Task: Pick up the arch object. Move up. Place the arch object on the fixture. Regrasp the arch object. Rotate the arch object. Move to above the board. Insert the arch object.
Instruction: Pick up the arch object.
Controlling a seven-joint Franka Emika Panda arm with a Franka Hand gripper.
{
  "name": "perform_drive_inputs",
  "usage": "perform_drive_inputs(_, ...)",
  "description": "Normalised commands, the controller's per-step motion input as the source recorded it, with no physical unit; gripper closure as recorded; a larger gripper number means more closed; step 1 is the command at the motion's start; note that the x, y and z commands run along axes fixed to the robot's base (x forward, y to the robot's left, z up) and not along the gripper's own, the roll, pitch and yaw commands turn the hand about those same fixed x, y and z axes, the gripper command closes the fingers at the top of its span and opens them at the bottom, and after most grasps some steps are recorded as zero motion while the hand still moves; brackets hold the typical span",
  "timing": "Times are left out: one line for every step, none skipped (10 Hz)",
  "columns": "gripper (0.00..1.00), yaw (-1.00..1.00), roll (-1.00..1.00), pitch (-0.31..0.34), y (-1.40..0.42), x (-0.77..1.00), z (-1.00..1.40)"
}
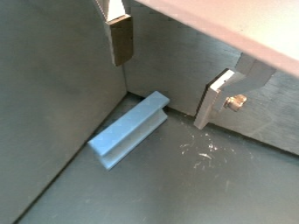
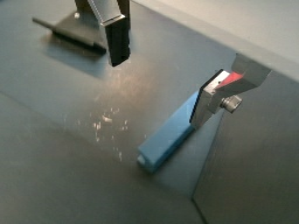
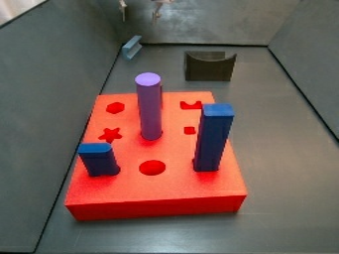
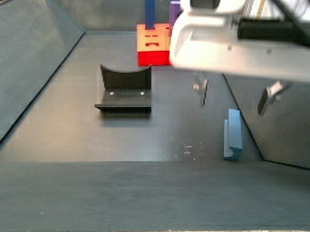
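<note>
Your pincer (image 4: 235, 93) hangs spread and empty just above the arch object (image 4: 233, 132), which lies flat on the counter (image 4: 133, 136) against the side wall. It looks stiff, light and smooth; take it across its narrow mid-length. The wall crowds one finger (image 1: 215, 98); its arched face stays hidden.

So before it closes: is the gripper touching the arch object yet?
Apart. In a side view the gripper hangs open above the arch object, with floor visible between.
</note>
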Motion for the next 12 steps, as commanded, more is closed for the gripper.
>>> perform_drive_inputs(0.00, -0.19, -0.25, 0.000, 0.17, -0.05, -0.70)
perform_drive_inputs(0.00, -0.32, -0.29, 0.000, 0.15, -0.20, -0.60)
perform_drive_inputs(0.00, -0.22, -0.35, 0.000, 0.15, -0.15, -0.50)
perform_drive_inputs(0.00, -0.14, -0.33, 0.000, 0.22, -0.14, -0.55)
perform_drive_inputs(0.00, -0.05, -0.18, -0.003, 0.10, -0.23, -0.82)
perform_drive_inputs(0.00, 0.00, -0.05, -0.003, 0.00, -0.02, -0.89)
perform_drive_inputs(0.00, 0.00, -0.06, -0.003, 0.00, 0.00, -0.95)
perform_drive_inputs(0.00, 0.00, -0.07, -0.056, 0.00, -0.10, -0.79)
perform_drive_inputs(0.00, 0.00, -0.02, -0.021, 0.02, -0.04, -0.55)
perform_drive_inputs(0.00, 0.00, -0.07, -0.009, 0.07, -0.02, -0.71)
perform_drive_inputs(0.00, 0.01, -0.13, -0.026, 0.00, 0.00, -0.89)
perform_drive_inputs(0.00, 0.00, -0.10, 0.000, 0.00, 0.09, -0.94)
